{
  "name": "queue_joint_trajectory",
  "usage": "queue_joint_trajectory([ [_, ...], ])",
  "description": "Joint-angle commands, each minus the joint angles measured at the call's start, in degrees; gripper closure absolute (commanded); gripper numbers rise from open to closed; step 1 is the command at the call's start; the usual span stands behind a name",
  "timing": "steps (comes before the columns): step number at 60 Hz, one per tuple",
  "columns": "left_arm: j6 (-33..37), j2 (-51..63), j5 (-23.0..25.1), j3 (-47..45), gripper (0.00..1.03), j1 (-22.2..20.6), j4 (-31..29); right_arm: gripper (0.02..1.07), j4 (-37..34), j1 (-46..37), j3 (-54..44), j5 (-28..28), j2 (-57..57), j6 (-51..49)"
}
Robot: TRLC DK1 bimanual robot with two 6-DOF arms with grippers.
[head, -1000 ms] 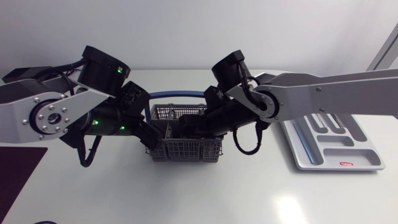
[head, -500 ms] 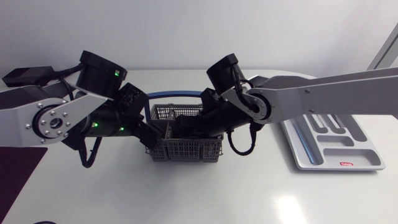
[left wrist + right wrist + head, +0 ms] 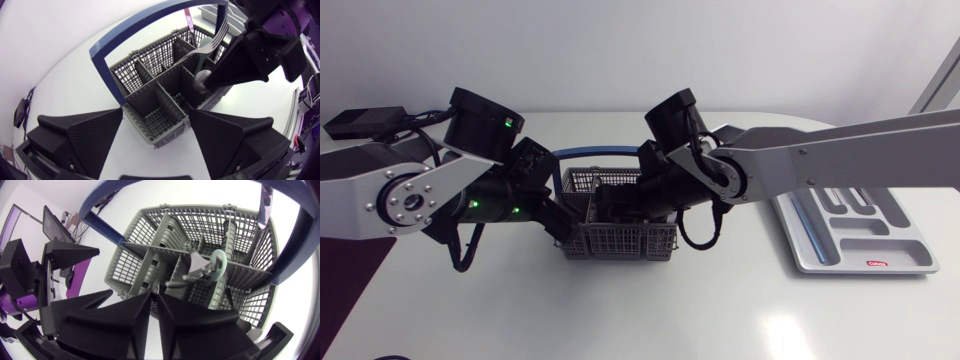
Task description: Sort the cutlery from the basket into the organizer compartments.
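The grey wire basket (image 3: 620, 243) with a blue handle stands mid-table. My right gripper (image 3: 612, 208) reaches down into it from the right. In the right wrist view its fingers (image 3: 135, 315) stand almost together over a compartment of the basket (image 3: 195, 217); I cannot see anything held in the slit. Just ahead of them lean a fork (image 3: 192, 274) and a round-ended spoon (image 3: 218, 264). My left gripper (image 3: 560, 222) is open at the basket's left end. In the left wrist view the basket (image 3: 150, 75) lies ahead of its fingers (image 3: 95, 135), and a fork (image 3: 219, 35) rises beside the right gripper (image 3: 209, 82).
The grey organizer (image 3: 910, 245) lies at the table's right side, under and behind my right arm. A dark mat (image 3: 345, 275) covers the table's left front corner.
My right gripper has pushed a little further left into the basket and its fingers have come together. The left arm has shifted only slightly.
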Motion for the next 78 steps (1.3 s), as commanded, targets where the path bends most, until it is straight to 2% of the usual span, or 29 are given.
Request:
queue_joint_trajectory([
  [1,0.92,1.03,0.46,-1.45,0.12,0.23,0.39,0.97,0.97,0.48,-0.42,0.82,1.25,1.49],
  [7,0.92,0.94,0.72,-1.36,0.12,0.23,0.39,1.01,2.99,0.75,-1.3,0.91,0.99,1.14],
  [16,0.92,0.76,0.72,-1.28,0.12,0.15,0.39,1.01,2.64,1.27,-1.3,1.18,0.2,0.26],
  [42,1.1,0.06,0.72,-1.28,0.12,0.23,0.03,1.01,-5.18,1.89,0.9,-0.14,-8.42,-4.04],
  [65,0.57,0.15,0.72,-1.63,0.12,0.15,-0.05,1.01,-8.96,2.33,1.16,-7.7,-17.56,-5.1],
  [78,0.66,-0.82,0.72,-1.63,0.12,0.23,-0.32,1.01,-10.54,1.63,0.98,-9.64,-24.06,-5.54],
])
